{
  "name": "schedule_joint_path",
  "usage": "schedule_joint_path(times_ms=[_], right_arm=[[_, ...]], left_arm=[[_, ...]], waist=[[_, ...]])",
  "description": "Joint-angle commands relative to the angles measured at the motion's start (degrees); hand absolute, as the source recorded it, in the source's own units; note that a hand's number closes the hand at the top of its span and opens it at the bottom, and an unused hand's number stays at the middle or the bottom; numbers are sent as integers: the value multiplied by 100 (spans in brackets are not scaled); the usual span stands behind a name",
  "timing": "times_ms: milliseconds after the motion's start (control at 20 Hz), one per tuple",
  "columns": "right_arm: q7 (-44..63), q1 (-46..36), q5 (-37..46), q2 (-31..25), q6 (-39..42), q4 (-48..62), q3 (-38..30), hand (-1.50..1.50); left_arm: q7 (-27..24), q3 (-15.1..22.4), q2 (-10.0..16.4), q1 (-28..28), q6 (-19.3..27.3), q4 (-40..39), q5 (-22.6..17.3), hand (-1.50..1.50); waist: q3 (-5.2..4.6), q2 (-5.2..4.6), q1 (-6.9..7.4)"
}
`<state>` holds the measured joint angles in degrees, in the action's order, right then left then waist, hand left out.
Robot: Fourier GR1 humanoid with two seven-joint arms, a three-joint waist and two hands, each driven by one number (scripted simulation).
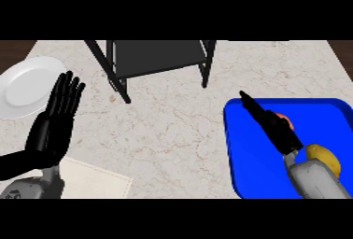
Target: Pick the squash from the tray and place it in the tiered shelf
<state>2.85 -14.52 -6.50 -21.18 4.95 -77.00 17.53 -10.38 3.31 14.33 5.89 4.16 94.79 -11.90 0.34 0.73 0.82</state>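
The blue tray (251, 154) lies at the right of the counter. On it a yellow rounded squash (325, 157) rests near the tray's right side, just beside my right wrist. My right hand (272, 122) hangs over the tray's middle, open, its fingers straight and pointing up-left, seen edge-on. A small orange item (286, 122) peeks out from behind that hand, mostly hidden. The black tiered shelf (158, 58) stands at the back centre, its dark lower level bare. My left hand (53, 123) rests open at the left, fingers up.
A white plate (31, 86) lies at the back left, partly behind the left hand's fingers. A beige mat (96, 179) sits at the front left. Marble counter (172, 126) stretches between the shelf's legs and the tray.
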Motion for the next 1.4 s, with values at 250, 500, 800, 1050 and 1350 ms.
schedule_joint_path(times_ms=[250,500,800,1050,1350], right_arm=[[684,546,576,-1370,-2376,301,-2236,-150],[816,1107,333,-691,-3706,666,-2992,-150],[252,2161,108,-483,-2944,-1271,-2664,-150],[1832,1771,192,-1312,-2300,-2001,-2425,-150],[4091,1471,1241,-2486,-1686,-2191,-1372,-150]], left_arm=[[866,14,641,-1053,61,-1015,574,0],[1123,459,472,-1037,-156,-1157,637,0],[1343,662,165,-292,-137,-1777,974,0],[1129,519,448,-800,-477,-1443,834,0],[1187,662,215,-490,-361,-1681,949,0]], waist=[[-58,-58,-878],[-19,-63,-504],[-41,-60,-231],[-44,-55,-95],[-89,-96,29]])
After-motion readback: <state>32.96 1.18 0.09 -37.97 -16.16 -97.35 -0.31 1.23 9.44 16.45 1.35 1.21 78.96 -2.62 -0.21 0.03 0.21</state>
